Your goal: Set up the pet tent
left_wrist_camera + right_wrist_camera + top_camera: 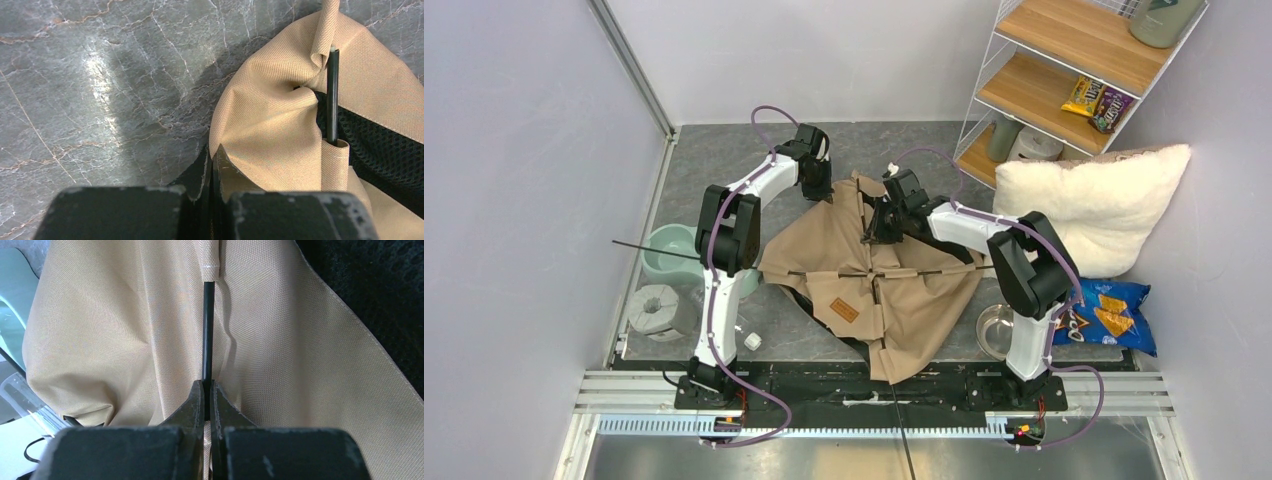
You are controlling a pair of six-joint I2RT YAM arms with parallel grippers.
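**Tan cloth limp, black poles springy**

Grey marbled table (724,150) carries the pet tent (824,250). It lies collapsed and nearly flat between the two arms, with its brown label patch (844,310) facing up and its thin poles crossing over the middle.

At the tent's far left corner, the left pincer (213,152) is pinched fully shut on a fold of the tan hem. The black mesh base (380,145) shows just beside it. A pole end (332,95) stands out of its fabric sleeve (336,150) close by, and that pincer does not touch it.

Further right, at the far side of the tent, the right pincer (209,387) is closed tight on a bare stretch of pole (208,330), just below the sleeve opening (210,260).

The tent looks light and would probably drag easily across the smooth table, so one corner needs anchoring while another is worked. The woven cloth is soft, bunches, and gives nothing to push against, so a pinch on the hem serves only for pulling. The poles look thin, flexible and slick. They will likely bow and spring, and could twist or slide through the fingers. The best holds seem to be the bare pole near a sleeve mouth for steering and the hem corner for tension.

A fluffy white pillow (1089,205) lies to the right, near the tent's edge.
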